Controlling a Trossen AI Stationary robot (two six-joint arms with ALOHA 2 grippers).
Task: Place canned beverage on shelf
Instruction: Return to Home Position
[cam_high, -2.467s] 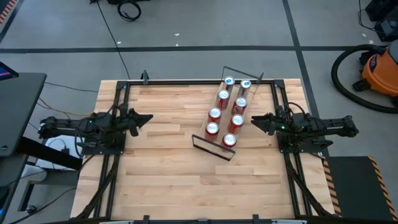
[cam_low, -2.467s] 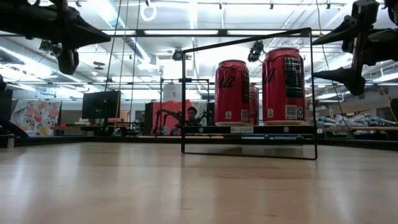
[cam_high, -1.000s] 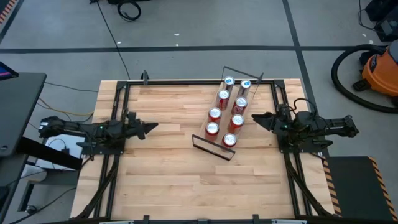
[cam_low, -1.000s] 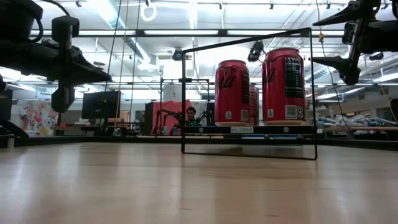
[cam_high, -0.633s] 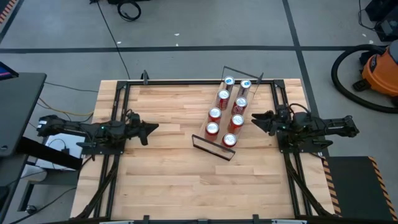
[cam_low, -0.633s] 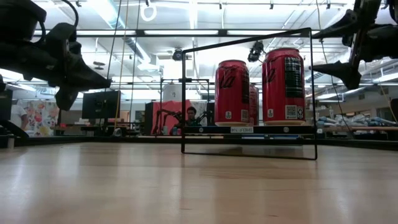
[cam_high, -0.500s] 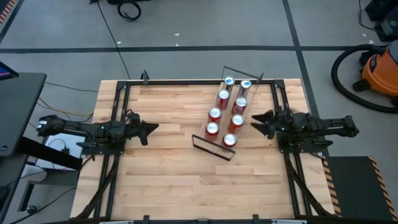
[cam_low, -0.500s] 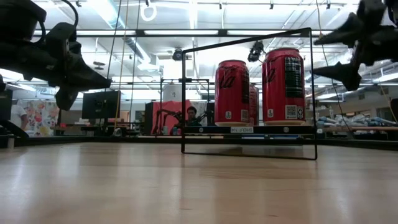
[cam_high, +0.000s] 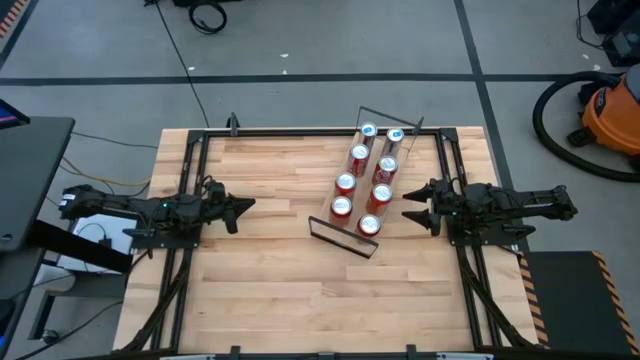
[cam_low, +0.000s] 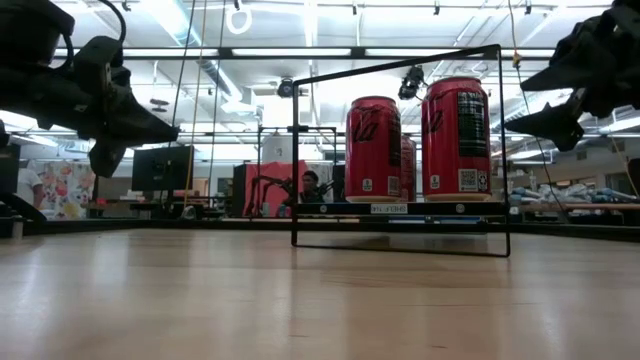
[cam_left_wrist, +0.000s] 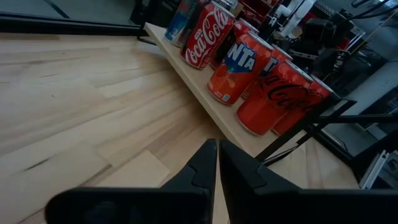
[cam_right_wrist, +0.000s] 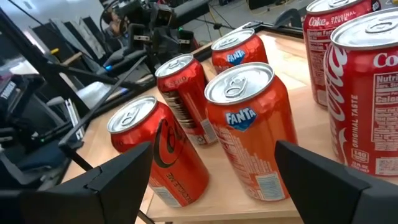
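Note:
The shelf is a light-wood board in a thin black wire frame, right of the table's centre. Several red cans stand upright on it in two rows; they also show in the low view. In the low view the frame carries the board a little above the tabletop. My left gripper is shut and empty, above the table left of the shelf. My right gripper is open and empty, just right of the shelf; its fingers frame an orange-red Fanta can without touching it.
The wooden tabletop lies bare between my left gripper and the shelf, and along the near side. Black rails run along the table's edges. Beyond the table there is an orange vacuum. A person shows far behind the shelf.
My left gripper has turned about its own axis and stays left of the shelf. My right gripper has also turned about its axis and shifted slightly toward the table's near edge beside the shelf. The cans and shelf have not moved.

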